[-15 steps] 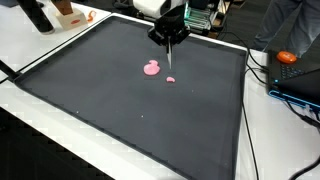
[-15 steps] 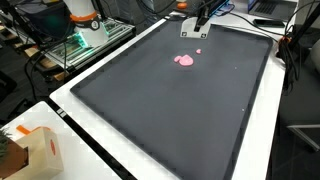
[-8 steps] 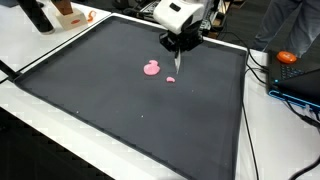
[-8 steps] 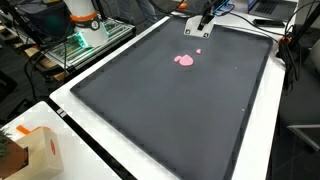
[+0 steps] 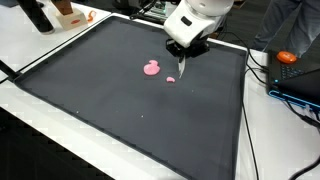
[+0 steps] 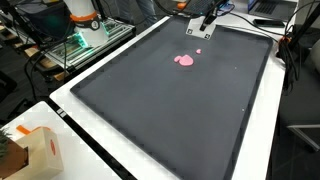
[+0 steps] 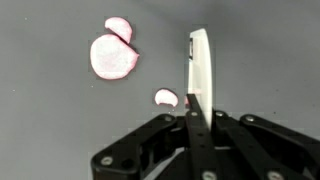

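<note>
Two pink patches lie on the dark grey matte mat [image 5: 90, 110] in an exterior view: a large rounded pink blob [image 5: 152, 69] and, just beside it, a small pink blob [image 5: 170, 79]. The black gripper [image 5: 184, 55] is clamped on a thin white flat plate [image 5: 182, 68], and the plate's tip is near the small pink blob.

In an exterior view both patches look flat and smooth.

In the wrist view the plate looks narrow with a rounded end, just beside the small pink blob.

Small blob [image 7: 166, 97] on mat [image 7: 260, 60], beside plate [image 7: 199, 65]
</note>
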Motion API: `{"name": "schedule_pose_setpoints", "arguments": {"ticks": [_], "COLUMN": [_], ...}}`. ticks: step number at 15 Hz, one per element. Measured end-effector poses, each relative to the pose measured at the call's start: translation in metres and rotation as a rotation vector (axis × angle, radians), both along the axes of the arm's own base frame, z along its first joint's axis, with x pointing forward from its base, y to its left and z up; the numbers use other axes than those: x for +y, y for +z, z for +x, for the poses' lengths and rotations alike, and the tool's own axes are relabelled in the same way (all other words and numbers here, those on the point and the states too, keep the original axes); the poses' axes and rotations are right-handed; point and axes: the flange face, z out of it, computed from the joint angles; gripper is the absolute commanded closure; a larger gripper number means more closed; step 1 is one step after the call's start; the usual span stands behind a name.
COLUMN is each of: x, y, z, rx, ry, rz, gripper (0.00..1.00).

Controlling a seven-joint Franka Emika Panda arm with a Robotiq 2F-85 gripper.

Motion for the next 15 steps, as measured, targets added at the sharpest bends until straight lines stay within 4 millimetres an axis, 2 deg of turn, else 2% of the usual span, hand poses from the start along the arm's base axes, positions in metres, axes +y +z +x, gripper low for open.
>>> {"name": "schedule_pose_setpoints", "arguments": {"ticks": [4,7,10,15], "x": [0.001,-0.007,-0.025,-0.061], "y": [0.003,0.008,0.02,0.051], "z": [0.004,0.01,0.018,0.028], "rx": [0.003,-0.005,-0.017,-0.056], "ry": [-0.001,-0.008,-0.004,0.058], "rz": [-0.001,0.002,0.018,0.062], "gripper": [0.99,0.99,0.99,0.99]}}
